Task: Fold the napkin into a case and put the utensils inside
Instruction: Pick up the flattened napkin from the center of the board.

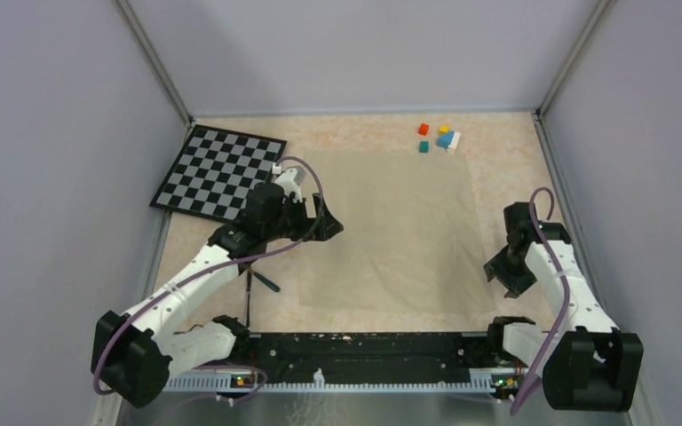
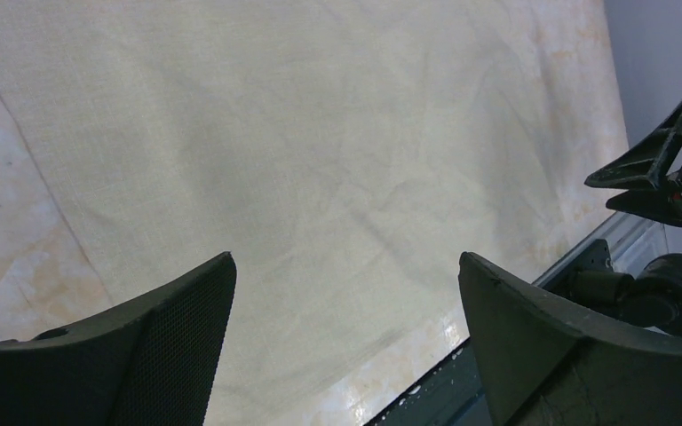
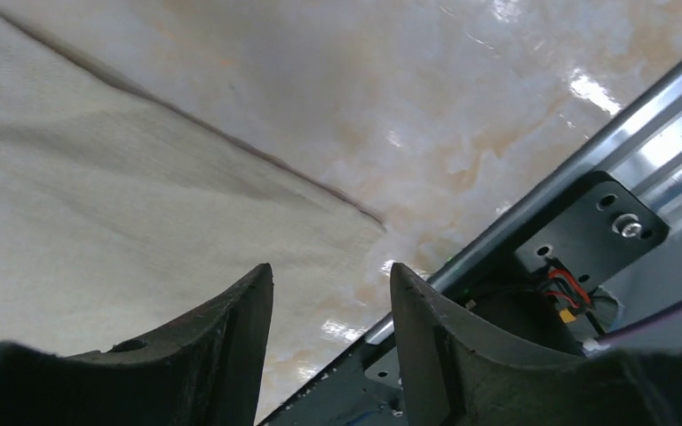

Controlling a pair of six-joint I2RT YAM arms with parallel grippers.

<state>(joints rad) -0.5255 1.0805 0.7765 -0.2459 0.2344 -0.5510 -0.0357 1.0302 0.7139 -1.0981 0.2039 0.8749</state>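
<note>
The napkin is thin woven cloth, matt and faintly creased. The tabletop beneath is smooth and glossy, catching glare. The left gripper has matt black fingers, probably plastic, one faced with a fine mesh-like texture. The frame rail looks like brushed metal.

Slim dark utensils, one with a teal-green handle: mostly covered by the white left arm, number unreadable. Black-and-white checkerboard mat: near corner hidden behind that arm. Pale beige cloth napkin: cut off by the edges of both wrist views.
</note>
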